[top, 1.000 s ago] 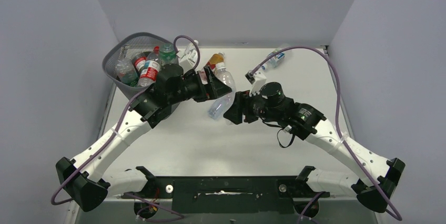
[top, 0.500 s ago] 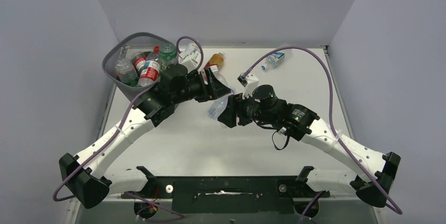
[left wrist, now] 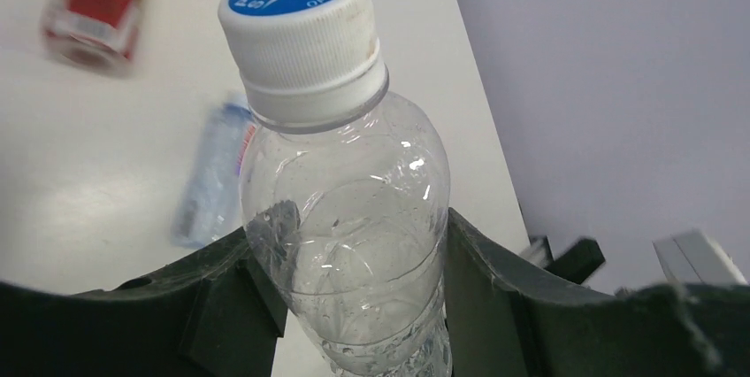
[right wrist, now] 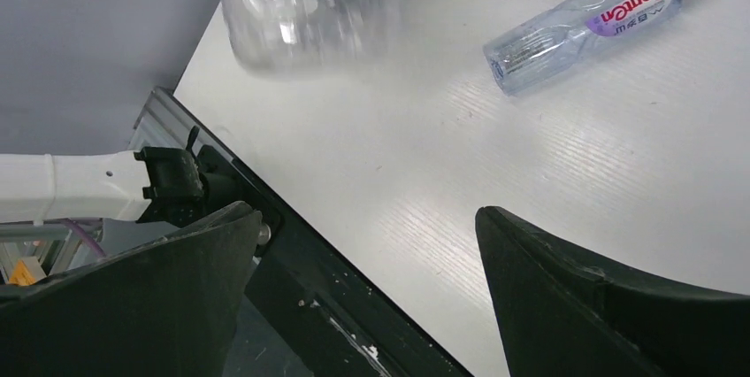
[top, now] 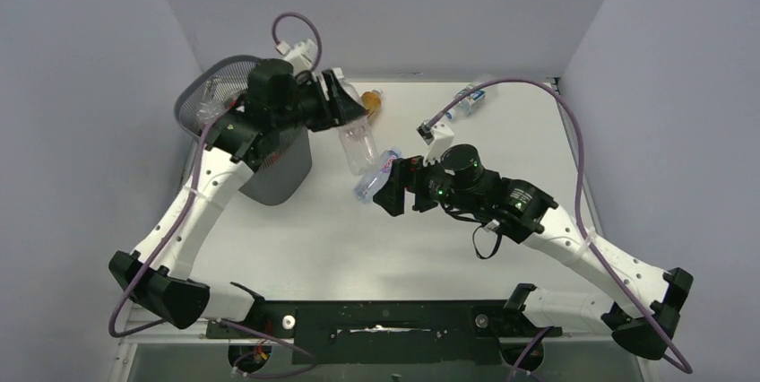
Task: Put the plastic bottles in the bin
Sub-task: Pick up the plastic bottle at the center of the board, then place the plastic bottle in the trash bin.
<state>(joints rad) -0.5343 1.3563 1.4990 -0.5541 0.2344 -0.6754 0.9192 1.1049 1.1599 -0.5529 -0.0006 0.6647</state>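
Observation:
My left gripper is shut on a clear plastic bottle with a white, blue-topped cap, holding it up in the air just right of the bin. The dark mesh bin stands at the back left, its opening mostly hidden behind my left arm. My right gripper is open with nothing between its fingers, high over the table. A bluish bottle lies on the table just beyond it. The held bottle's base hangs above the table in the right wrist view.
An orange bottle lies at the back, right of the bin, and a clear one at the back right. A red-labelled bottle shows blurred in the left wrist view. Grey walls enclose the table on three sides.
My left gripper closed on the clear bottle and lifted it up and back beside the bin. My right gripper opened, let the bottle go and stayed mid-table.

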